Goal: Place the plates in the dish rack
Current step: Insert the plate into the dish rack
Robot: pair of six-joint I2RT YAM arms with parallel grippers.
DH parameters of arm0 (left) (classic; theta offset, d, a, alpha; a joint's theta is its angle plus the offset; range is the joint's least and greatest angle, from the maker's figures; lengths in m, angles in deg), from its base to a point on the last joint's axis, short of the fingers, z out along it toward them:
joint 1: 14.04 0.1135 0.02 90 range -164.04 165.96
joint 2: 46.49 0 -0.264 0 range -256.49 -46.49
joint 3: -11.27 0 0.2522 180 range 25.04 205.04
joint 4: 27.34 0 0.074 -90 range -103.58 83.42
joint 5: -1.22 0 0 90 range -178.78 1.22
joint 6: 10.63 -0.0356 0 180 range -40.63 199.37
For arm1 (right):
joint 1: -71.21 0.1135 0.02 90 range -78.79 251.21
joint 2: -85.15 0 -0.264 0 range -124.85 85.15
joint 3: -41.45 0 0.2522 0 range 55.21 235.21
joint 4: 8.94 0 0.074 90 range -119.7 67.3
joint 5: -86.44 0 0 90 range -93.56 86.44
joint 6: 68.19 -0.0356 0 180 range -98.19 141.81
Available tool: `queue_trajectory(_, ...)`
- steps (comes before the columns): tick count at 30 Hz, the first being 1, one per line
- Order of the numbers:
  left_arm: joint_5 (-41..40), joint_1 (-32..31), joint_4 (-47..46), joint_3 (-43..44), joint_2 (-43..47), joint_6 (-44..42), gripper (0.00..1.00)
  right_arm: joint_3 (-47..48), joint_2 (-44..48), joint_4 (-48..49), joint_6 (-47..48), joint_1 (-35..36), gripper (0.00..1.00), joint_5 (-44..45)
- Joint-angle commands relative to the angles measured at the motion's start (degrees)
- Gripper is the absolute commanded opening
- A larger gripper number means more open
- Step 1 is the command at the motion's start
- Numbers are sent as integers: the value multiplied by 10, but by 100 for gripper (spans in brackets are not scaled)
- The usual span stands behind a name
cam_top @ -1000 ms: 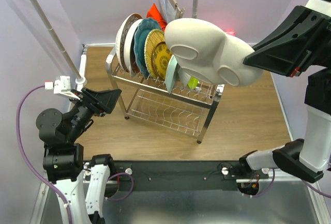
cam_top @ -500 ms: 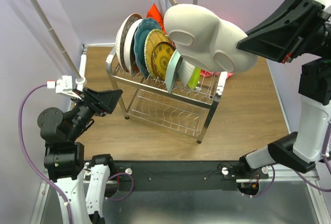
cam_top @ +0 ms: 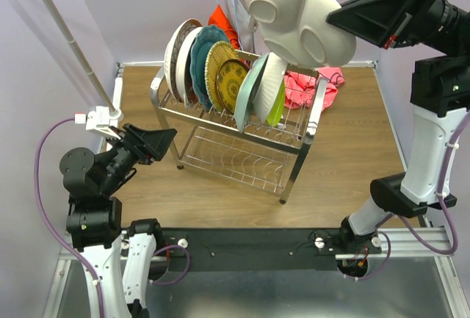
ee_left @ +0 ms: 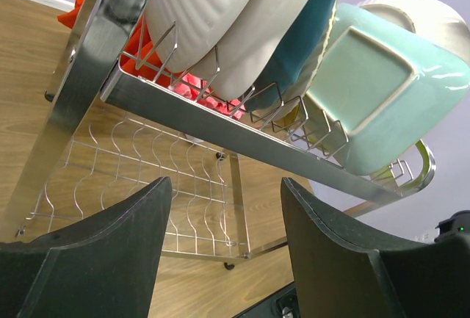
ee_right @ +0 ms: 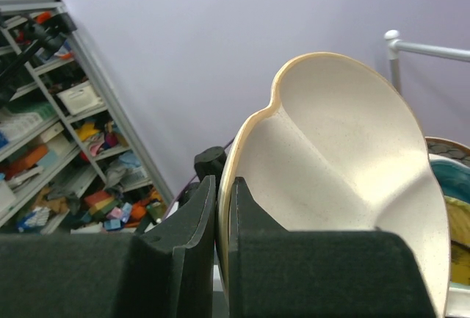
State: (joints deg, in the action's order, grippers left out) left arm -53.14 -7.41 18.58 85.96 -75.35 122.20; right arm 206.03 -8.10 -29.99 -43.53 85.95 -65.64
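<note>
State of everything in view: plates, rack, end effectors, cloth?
white divided plate: held aloft by its rim, not yet slotted
right end effector: shut on the white divided plate
left end effector: open, empty, low beside the dish rack
racked plates: standing on edge in the top tier
dish rack: upright on the table
pink cloth: crumpled behind the dish rack

Two black-and-white arms sharing a black base bar (cam_top: pixel 257 248)

The left arm (cam_top: pixel 92 222) is trailing a purple cable (cam_top: pixel 37 171) at its 9 o'clock side from a white plug (cam_top: pixel 92 118); the right arm (cam_top: pixel 433 149) is showing white links and black joints; the left hand (ee_left: pixel 224 186) and right hand (ee_right: pixel 222 180) are showing broad matte-black fingers (ee_left: pixel 103 259).
</note>
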Motion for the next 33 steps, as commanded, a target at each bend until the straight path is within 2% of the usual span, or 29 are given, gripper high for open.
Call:
queue_trajectory(1,26,-2,-16,-5,-6,-13,70,42,-7,126,-20,-47,0,60)
queue_trajectory(12,36,-3,-38,-37,-10,-14,71,35,-33,170,-71,-143,0,53)
queue_trajectory(19,42,-2,-56,-61,-10,-12,70,-34,-11,172,-94,-233,0,57)
queue_trajectory(33,63,-3,-112,-115,-17,-1,70,-148,61,162,-136,-295,0,114)
